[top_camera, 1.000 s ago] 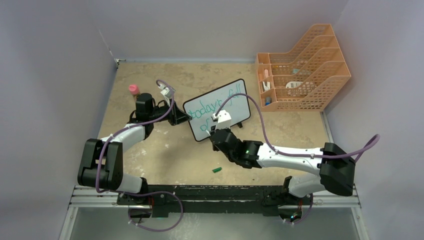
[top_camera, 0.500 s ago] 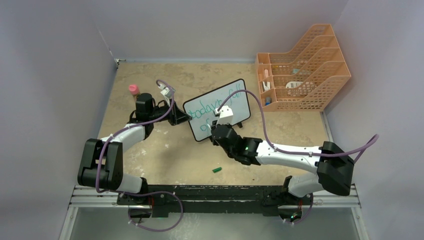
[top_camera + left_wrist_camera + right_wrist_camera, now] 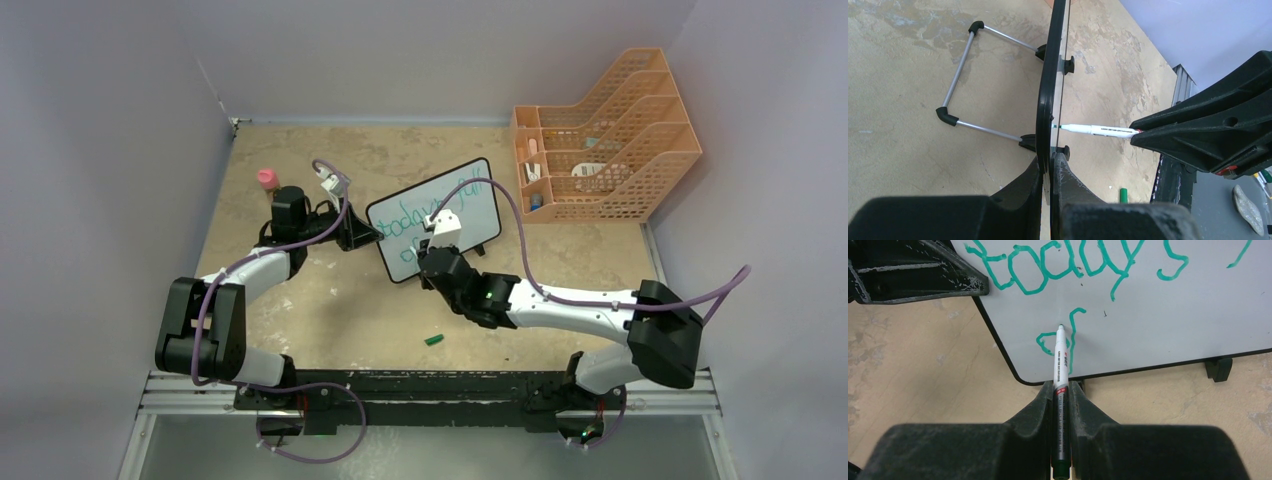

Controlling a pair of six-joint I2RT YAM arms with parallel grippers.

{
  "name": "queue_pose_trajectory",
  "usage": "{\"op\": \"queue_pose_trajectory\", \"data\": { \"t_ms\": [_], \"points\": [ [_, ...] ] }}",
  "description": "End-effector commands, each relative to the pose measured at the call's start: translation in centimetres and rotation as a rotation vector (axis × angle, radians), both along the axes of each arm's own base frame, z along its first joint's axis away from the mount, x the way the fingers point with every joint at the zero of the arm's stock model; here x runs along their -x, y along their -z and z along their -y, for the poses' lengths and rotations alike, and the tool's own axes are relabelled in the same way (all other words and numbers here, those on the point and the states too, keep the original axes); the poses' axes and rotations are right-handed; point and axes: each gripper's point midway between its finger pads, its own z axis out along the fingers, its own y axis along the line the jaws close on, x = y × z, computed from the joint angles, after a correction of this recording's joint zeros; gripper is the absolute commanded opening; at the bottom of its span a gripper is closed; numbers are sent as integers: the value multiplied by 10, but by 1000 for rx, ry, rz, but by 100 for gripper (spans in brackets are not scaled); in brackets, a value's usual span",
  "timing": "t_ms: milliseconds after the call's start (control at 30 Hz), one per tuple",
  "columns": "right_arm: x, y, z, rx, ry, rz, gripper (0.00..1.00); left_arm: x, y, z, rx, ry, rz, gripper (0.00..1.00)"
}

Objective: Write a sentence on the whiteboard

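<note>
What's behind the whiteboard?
Behind the whiteboard a metal wire stand props it up. From above the board covers the stand; only the left wrist view shows it.

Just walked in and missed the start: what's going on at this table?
The left gripper clamps the side edge of the whiteboard, steadying it upright. The right gripper holds a marker, tip against the board, partway into a second line of green writing under "today's". A small green piece, maybe the cap, lies nearer the arms.
</note>
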Motion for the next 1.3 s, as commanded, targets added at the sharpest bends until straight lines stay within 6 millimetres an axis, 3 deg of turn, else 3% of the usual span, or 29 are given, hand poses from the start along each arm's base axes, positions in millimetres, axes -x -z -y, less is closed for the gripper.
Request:
{"op": "queue_pose_trajectory", "data": {
  "t_ms": [0,400,800,1267],
  "points": [
    [-8,-26,-16,-61,-13,41,0,-4,-26,3,13,27,105,0],
    [-9,-17,-17,-32,-18,31,0,-4,-25,3,11,25,105,0],
    [-20,-13,7,-15,95,30,0,-4,-25,3,9,24,105,0],
    [-24,-16,19,-22,141,38,0,-4,-24,3,10,25,102,0]
  ]
}}
